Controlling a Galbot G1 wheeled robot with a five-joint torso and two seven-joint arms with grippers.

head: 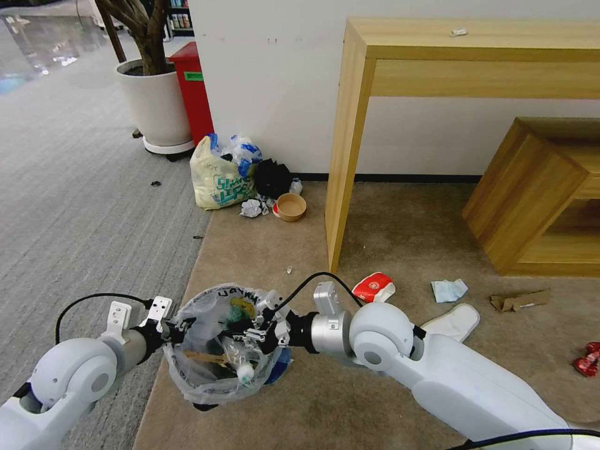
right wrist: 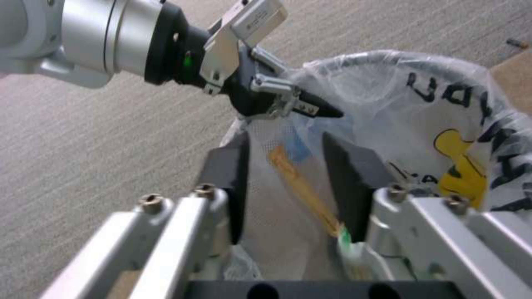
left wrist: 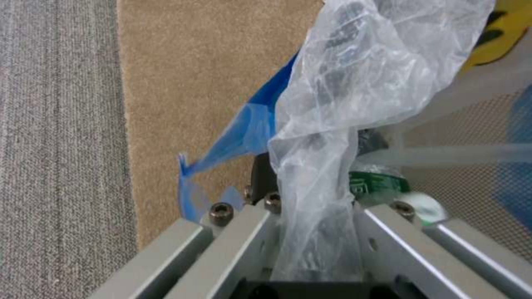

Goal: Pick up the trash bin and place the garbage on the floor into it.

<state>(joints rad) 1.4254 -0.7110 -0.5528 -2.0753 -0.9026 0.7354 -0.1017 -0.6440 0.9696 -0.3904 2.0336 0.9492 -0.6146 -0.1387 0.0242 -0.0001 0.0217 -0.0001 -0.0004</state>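
Holding the trash bin (head: 215, 350) by its near-left rim, the left end effector (head: 167, 331) has its fingers closed on the rim and the clear bag (left wrist: 332, 124) lining it. The bin hangs above the beige carpet floor (head: 387, 250), near the edge of the grey ribbed carpet (head: 75, 206). The right end effector (head: 253, 334) sits over the bin's mouth with its two dark fingers (right wrist: 349, 182) spread apart and nothing between them. Inside the bin lie one wooden stick (head: 206, 357) and one clear plastic bottle with a green label (left wrist: 377, 185). The liner carries black lettering too creased to read and one yellow mark (right wrist: 463, 170).

On the floor to the right lie one red and white wrapper (head: 374, 287), one light blue face mask, one white slipper (head: 453, 322), one cardboard scrap (head: 520, 300) and one red wrapper (head: 587, 360) at the picture's edge. Against the wall stand one bulging yellowish bag (head: 219, 178) with green print and one round brown bowl (head: 291, 207), beside the wooden desk (head: 462, 56).
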